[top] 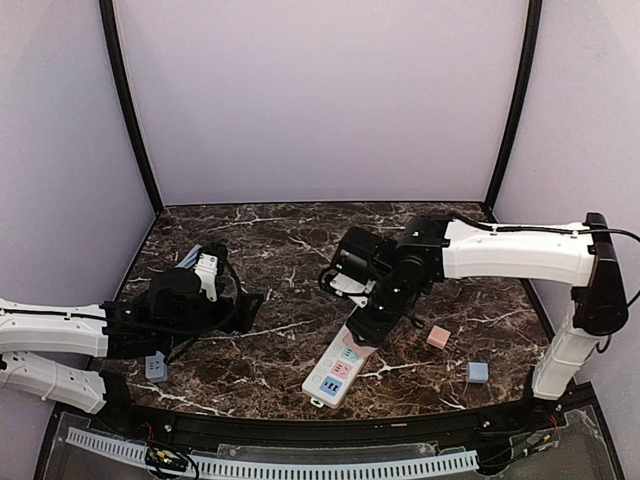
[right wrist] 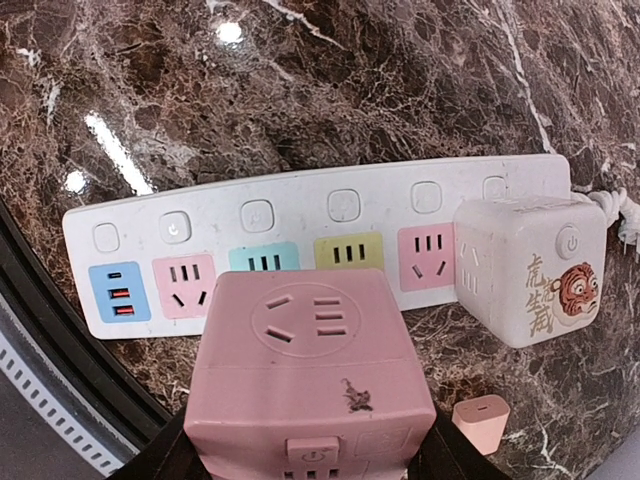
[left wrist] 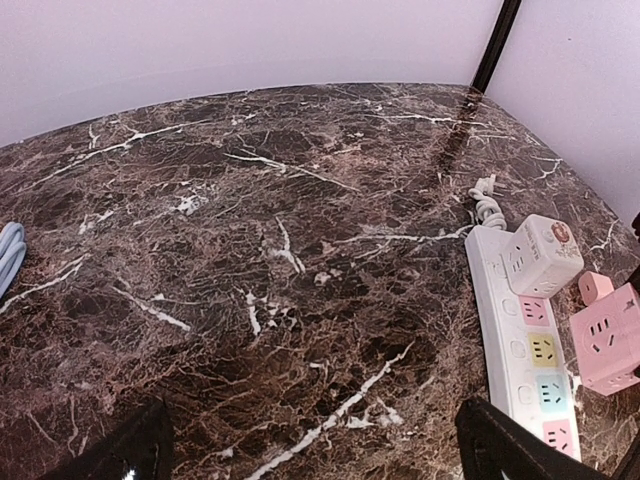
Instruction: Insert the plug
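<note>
The right gripper [top: 365,328] pinches the pink cube plug [right wrist: 310,370], holding it just above the power strip [right wrist: 300,215] near its pink and blue sockets. A white cube [right wrist: 520,265] sits on the strip's other end. The strip lies near the table's [left wrist: 250,250] front edge; the left gripper [left wrist: 320,460], fingers spread wide, faces bare marble

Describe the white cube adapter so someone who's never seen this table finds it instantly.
Find the long white power strip on the dark marble table. At its cord end sits the white cube adapter. Unlike the pink cube in the right gripper, it is white with a cartoon tiger on one face.
</note>
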Available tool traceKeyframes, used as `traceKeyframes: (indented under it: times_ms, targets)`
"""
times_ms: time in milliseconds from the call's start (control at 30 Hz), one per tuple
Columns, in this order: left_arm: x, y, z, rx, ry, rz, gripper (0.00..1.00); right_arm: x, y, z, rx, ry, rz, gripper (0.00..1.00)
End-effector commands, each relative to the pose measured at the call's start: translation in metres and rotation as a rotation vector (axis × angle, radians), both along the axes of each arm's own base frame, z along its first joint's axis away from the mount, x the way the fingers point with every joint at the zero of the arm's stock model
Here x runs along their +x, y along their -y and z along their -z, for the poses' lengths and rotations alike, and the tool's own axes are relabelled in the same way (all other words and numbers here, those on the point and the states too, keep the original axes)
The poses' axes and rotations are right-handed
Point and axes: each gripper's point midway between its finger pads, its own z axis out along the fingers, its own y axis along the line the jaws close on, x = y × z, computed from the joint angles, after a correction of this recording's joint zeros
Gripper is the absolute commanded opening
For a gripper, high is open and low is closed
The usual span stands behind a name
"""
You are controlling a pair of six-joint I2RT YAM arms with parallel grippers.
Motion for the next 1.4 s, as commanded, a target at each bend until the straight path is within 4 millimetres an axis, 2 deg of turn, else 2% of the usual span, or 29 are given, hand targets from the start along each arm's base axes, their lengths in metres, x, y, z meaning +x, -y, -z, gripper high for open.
traceKeyframes:
  times_ms: [0,567,1367]
  targets:
    - [0.000,-0.006,0.000,-0.014,0.006,-0.016,0.99,0.005,-0.005,-0.004,0.008,-0.012,-0.021,0.00]
    - [-0.001,-0.009,-0.002,-0.024,0.016,-0.020,0.99,-0.012,-0.018,0.007,0.023,-0.137,-0.065,0.00]
    - [-0.001,-0.008,-0.001,-0.026,0.016,-0.014,1.00,0.000,-0.018,0.014,-0.024,-0.097,-0.028,0.00]
